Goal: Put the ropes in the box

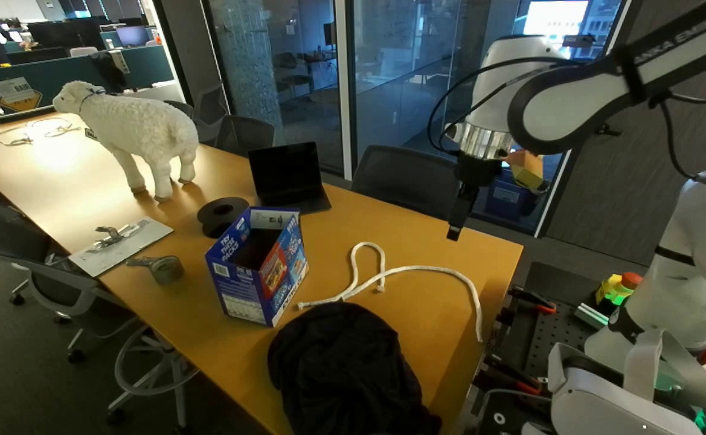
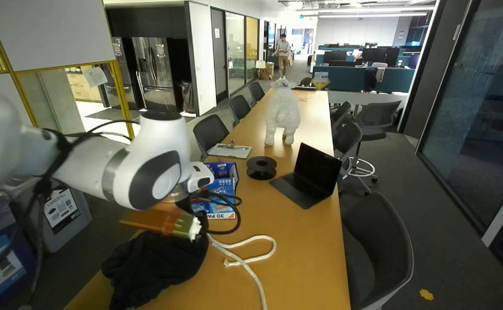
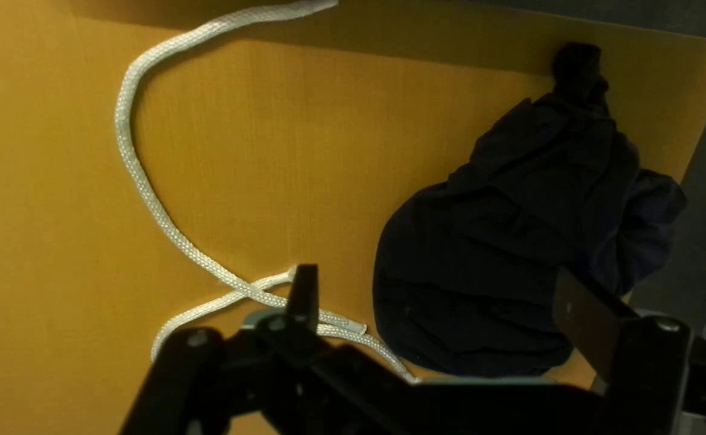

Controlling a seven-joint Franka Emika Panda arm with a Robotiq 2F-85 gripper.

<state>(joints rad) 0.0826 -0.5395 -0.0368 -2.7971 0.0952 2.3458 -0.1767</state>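
Two white ropes lie loosely on the table and cross each other: a long one (image 1: 416, 267) sweeping in an arc and a looped one (image 1: 353, 260). In the wrist view the long rope (image 3: 165, 220) curves away at the left, and part of the ropes is hidden behind the left finger (image 3: 304, 296). The blue printed box (image 1: 244, 293) stands upright with its top uncovered, beyond the ropes; an exterior view shows the box (image 2: 223, 187) partly behind the arm. My gripper (image 3: 434, 272) is open and empty, its fingers wide apart. It hangs above the table (image 1: 454, 232), clear of the ropes.
A black cloth bag (image 1: 340, 368) lies against the ropes, near the box. Past the box are a black laptop (image 1: 289, 175), a dark spool (image 1: 223, 214), a tape roll (image 1: 166, 269), a clipboard (image 1: 126, 244) and a white toy sheep (image 1: 141, 127).
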